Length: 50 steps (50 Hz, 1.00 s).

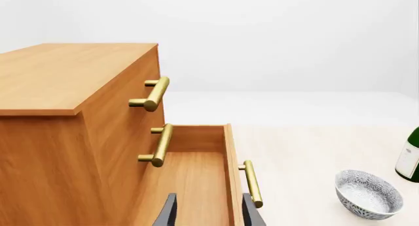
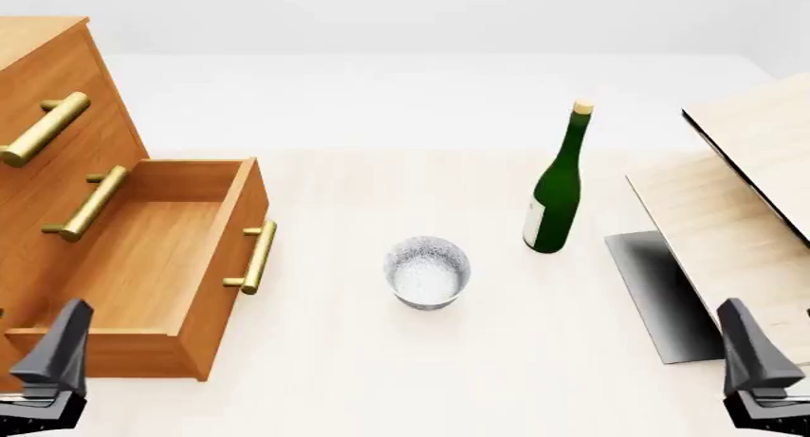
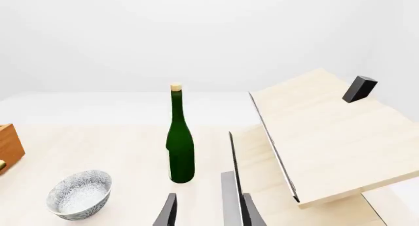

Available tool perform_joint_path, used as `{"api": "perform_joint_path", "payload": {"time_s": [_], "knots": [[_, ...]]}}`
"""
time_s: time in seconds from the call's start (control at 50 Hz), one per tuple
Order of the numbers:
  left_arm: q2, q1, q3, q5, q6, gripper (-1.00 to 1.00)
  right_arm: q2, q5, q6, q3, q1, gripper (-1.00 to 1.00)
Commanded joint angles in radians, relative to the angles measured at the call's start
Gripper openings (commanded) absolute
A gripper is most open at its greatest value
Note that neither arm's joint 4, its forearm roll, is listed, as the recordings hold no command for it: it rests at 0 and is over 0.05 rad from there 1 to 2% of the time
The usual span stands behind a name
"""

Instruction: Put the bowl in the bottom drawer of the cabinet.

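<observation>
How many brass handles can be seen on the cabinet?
3. The top handle is on the upper drawer front, the middle handle on the front below it, and the lowest handle on the pulled-out bottom drawer. Others may be hidden.

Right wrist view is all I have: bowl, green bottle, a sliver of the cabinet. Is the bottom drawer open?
Observer: Yes, the bottom drawer is pulled out, and its inside looks bare.
Operator: Where's the bowl relative to it?
Observer: The bowl stands on the table right of the drawer's handle, apart from it.
Operator: And the left gripper?
Observer: The left gripper is open, empty, near the drawer's front panel.
</observation>
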Motion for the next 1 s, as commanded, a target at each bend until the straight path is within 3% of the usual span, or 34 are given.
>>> {"api": "perform_joint_path", "payload": {"time_s": [0.02, 0.22, 0.36, 0.56, 0.62, 0.76, 0.84, 0.86, 1.0], "knots": [[0.001, -0.006, -0.003, 0.001, 0.003, 1.00, 0.007, -0.002, 0.000, -0.003, 0.000, 1.00], [0.000, -0.028, -0.002, -0.004, 0.001, 1.00, 0.013, -0.009, 0.000, -0.002, 0.000, 1.00], [-0.001, -0.152, -0.009, 0.000, 0.039, 1.00, 0.016, -0.012, 0.000, -0.002, 0.000, 1.00], [-0.001, -0.244, -0.036, -0.006, 0.035, 1.00, 0.015, -0.012, 0.000, -0.001, 0.000, 1.00], [-0.001, -0.279, 0.001, -0.068, 0.015, 1.00, 0.016, -0.013, -0.001, -0.001, 0.000, 1.00], [-0.001, -0.357, 0.000, -0.072, 0.005, 1.00, 0.016, -0.013, -0.001, -0.001, 0.000, 1.00], [-0.001, -0.404, -0.024, -0.036, -0.015, 1.00, 0.017, -0.014, -0.001, -0.001, 0.000, 1.00], [-0.001, -0.447, -0.033, -0.016, 0.005, 1.00, 0.018, -0.015, -0.001, -0.001, 0.000, 1.00], [-0.001, -0.513, -0.098, 0.050, 0.021, 1.00, 0.021, -0.018, -0.001, -0.002, 0.000, 1.00]]}}
